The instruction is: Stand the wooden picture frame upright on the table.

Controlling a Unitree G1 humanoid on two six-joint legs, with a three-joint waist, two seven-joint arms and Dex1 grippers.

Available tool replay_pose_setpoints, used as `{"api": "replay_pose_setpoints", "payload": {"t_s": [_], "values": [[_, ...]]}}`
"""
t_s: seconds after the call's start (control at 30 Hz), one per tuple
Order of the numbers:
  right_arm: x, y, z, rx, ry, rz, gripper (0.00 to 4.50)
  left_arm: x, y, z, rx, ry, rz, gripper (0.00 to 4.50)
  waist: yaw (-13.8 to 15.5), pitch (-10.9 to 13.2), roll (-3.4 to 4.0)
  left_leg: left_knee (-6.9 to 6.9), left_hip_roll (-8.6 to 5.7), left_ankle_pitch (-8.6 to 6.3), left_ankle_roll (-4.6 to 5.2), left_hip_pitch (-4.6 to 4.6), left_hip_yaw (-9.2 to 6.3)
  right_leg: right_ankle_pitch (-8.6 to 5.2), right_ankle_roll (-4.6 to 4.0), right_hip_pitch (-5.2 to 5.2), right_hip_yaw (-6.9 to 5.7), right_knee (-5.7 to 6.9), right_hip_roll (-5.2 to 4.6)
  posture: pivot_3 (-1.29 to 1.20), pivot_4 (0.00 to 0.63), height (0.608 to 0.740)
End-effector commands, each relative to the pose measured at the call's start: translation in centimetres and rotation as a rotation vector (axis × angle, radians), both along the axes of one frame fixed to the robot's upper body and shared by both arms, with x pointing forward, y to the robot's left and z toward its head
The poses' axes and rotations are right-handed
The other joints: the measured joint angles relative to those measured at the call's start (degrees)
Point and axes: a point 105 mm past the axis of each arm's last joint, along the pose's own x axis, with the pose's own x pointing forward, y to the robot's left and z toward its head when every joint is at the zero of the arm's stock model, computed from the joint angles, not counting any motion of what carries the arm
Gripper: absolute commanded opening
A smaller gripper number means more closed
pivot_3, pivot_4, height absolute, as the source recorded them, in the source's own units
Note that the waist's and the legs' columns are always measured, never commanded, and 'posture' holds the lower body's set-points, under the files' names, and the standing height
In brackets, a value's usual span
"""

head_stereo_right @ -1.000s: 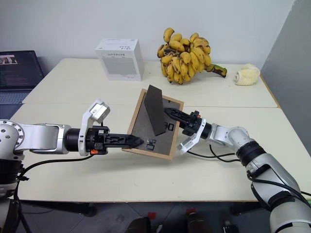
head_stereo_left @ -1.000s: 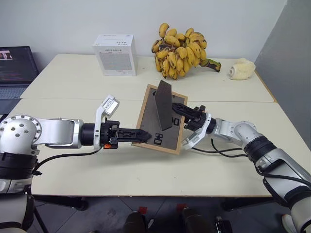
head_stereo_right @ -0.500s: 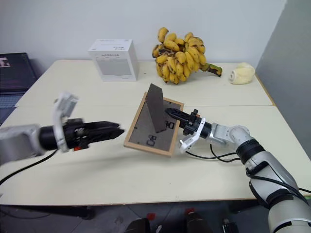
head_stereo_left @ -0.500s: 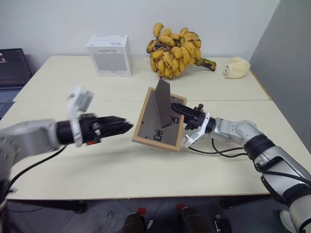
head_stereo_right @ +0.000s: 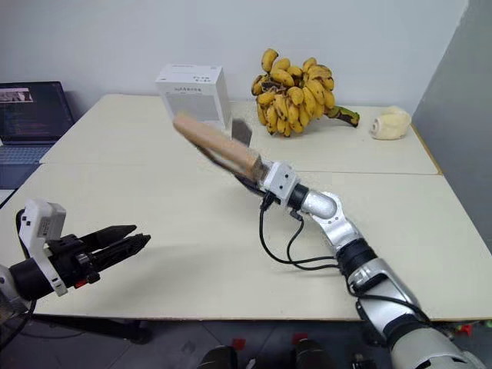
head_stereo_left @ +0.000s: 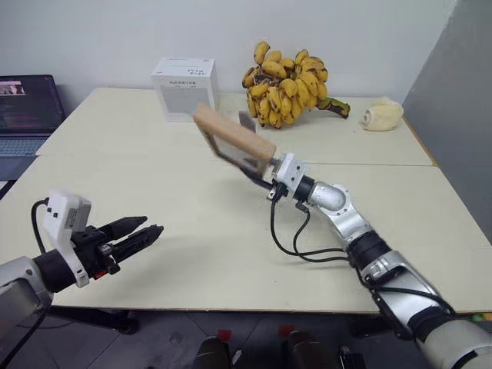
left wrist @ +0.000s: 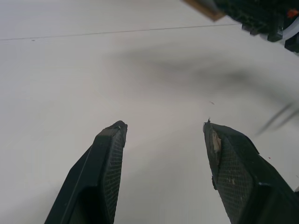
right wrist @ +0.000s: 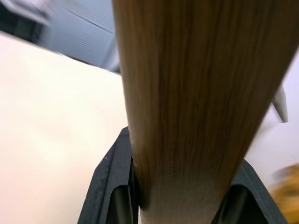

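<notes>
Bench (head_stereo_left: 192,254): large pale top with a seam across it; bare surface below and ahead of both hands, available as the set-down area.

Wooden picture frame (head_stereo_left: 231,138): lifted clear of the bench, held in the air, tilted with one long light-wood edge facing the head camera. Not resting on anything. Stand flap appears as a grey sliver just behind the frame's upper edge; whether it is folded out far enough cannot be told.

Right hand (head_stereo_right: 265,181): pinching the frame's lower end, frame edge running up between the two black fingers (right wrist: 112,186) in the wrist view.

Left hand (head_stereo_left: 146,229): fingers spread apart, nothing between them, well apart from the frame and raised over the near bench.

Status, as a judgement: pickup done; standing not done. Remaining: turn frame upright, lower to the bench under the right hand, seat bottom edge and flap, release.
</notes>
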Motion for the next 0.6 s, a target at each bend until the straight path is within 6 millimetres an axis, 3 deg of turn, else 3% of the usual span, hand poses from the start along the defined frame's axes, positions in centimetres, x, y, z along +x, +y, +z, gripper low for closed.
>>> {"api": "replay_pose_setpoints", "payload": {"t_s": [0.03,0.2,0.5,0.6], "values": [[-0.6,-0.4,-0.8,0.089,0.25,0.097,1.31,-1.0,0.2,0.6,0.066,-0.036,0.015,2.79,0.2,0.0,0.02,-0.01,0.0,0.0,0.0,0.0,-0.03,-0.07,0.03,0.0,-0.04,0.01,0.0,0.0,0.15,0.74],[-0.5,-0.6,-2.3,0.142,0.437,0.112,1.31,-1.8,-0.1,0.4,0.088,-0.02,0.002,2.79,0.0,0.1,0.19,-0.1,0.02,0.0,0.0,0.0,-0.01,-0.18,0.02,-0.1,-0.04,0.04,0.03,0.0,0.15,0.74],[-0.9,-0.9,-5.4,0.075,0.561,0.142,1.31,-2.0,-1.9,0.7,0.092,-0.015,-0.077,2.79,-0.2,0.1,0.21,-0.13,0.01,-0.01,-0.02,0.0,0.0,-0.37,0.27,-0.11,-0.02,0.03,0.05,0.0,0.15,0.74],[-2.4,-0.9,-6.0,0.048,0.598,0.236,1.31,-2.0,-2.4,1.1,0.098,-0.023,-0.111,2.79,-0.2,0.1,0.21,-0.13,0.01,-0.01,-0.02,-0.01,0.01,-0.37,0.27,-0.12,-0.02,0.02,0.05,0.0,0.15,0.74]]}}
